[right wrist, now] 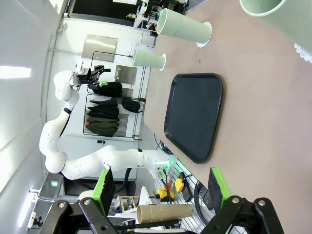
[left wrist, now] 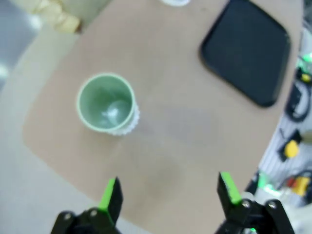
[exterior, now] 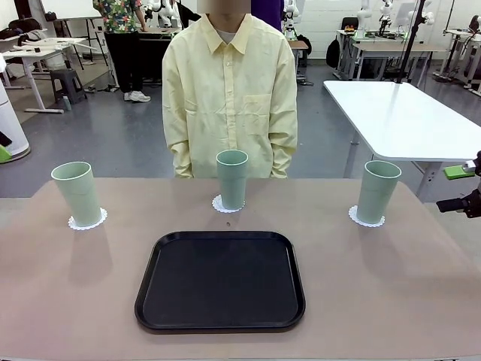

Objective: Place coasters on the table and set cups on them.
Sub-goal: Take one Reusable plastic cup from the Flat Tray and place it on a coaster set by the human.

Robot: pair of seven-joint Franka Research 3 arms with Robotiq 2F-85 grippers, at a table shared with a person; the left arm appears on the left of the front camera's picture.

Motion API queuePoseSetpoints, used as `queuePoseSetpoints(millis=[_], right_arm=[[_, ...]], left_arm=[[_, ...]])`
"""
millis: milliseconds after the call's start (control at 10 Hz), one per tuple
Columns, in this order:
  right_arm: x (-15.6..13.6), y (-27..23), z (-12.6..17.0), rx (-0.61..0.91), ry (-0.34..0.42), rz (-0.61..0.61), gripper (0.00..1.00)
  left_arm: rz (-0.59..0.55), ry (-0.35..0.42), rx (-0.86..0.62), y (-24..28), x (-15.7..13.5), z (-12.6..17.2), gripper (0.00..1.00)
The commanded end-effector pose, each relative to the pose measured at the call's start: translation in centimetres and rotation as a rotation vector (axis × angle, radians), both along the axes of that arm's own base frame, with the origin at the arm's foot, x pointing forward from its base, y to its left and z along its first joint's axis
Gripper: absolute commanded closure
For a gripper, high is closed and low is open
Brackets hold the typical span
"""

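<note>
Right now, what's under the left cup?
A white scalloped coaster sits under the left cup; only its lacy rim shows around the base. Its middle is covered by the cup. The cup looks empty inside.

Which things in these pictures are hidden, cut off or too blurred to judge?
- Front view: the right gripper is cut off by the picture's edge; its fingers are hardly seen.
- Right wrist view: the nearest cup is cut off by the top edge, its coaster by the right edge.
- Left wrist view: the cup hides the middle of the coaster under it.
- Front view: the person's hands are hidden behind the table.
</note>
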State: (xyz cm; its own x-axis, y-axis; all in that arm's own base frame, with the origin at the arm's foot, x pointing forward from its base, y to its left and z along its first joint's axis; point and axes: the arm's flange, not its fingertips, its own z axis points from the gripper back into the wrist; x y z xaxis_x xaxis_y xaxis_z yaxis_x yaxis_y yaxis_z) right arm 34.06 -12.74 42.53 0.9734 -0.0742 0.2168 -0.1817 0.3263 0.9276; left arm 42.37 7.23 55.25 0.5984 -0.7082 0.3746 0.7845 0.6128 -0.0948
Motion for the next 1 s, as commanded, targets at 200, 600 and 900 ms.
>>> queuePoseSetpoints(millis=[200,600,900], right_arm=[[-0.2,0.1,0.1,0.011,-0.01,0.001,0.0],[-0.2,0.1,0.1,0.011,-0.01,0.001,0.0],[-0.2,0.1,0.1,0.011,-0.01,0.001,0.0]], left_arm=[[0.283,-0.045,0.156,-3.5,1.4,-4.7,0.0],[0.179,-0.006,0.067,-2.6,0.8,-1.8,0.0],[0.179,-0.006,0.067,-2.6,0.8,-1.8,0.0]])
